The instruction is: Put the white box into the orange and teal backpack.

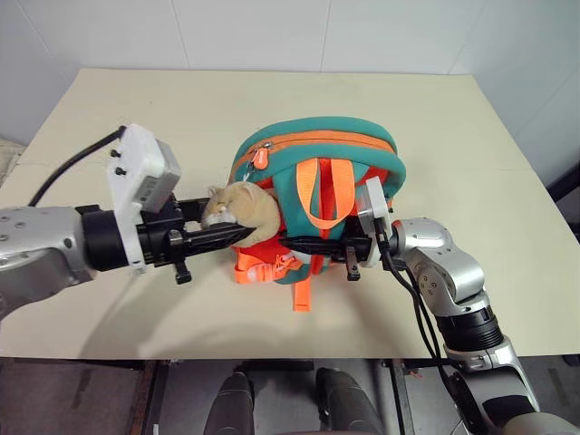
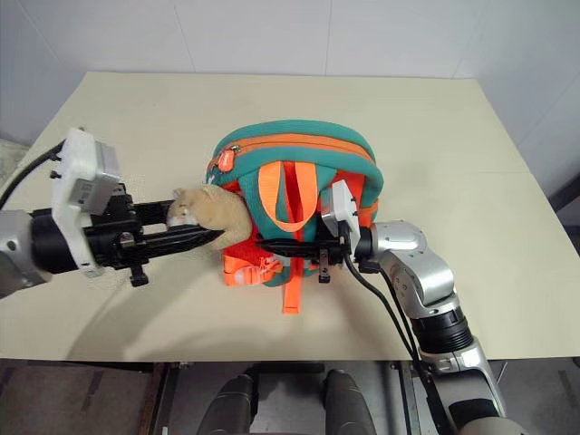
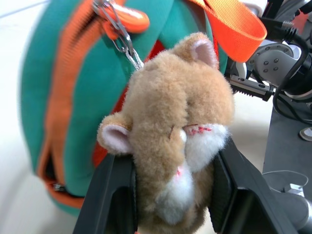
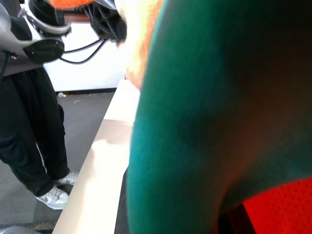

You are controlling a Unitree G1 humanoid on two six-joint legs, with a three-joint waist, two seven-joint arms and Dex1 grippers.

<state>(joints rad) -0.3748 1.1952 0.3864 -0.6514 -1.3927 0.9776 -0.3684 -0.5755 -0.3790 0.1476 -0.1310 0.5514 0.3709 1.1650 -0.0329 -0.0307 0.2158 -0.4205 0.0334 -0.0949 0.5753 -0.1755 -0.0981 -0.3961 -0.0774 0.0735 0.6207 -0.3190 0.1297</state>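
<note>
A broad cream table (image 1: 181, 118) stands against a white tiled wall (image 1: 272, 32). Beside the table's edge a person (image 4: 29, 141) stands on grey floor (image 4: 87, 112) (dark trousers, pale grey sneakers (image 4: 51, 197)).

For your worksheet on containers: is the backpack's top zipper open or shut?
Partly open: the orange zipper line runs across the backpack, with a dark gap at one end.
</note>
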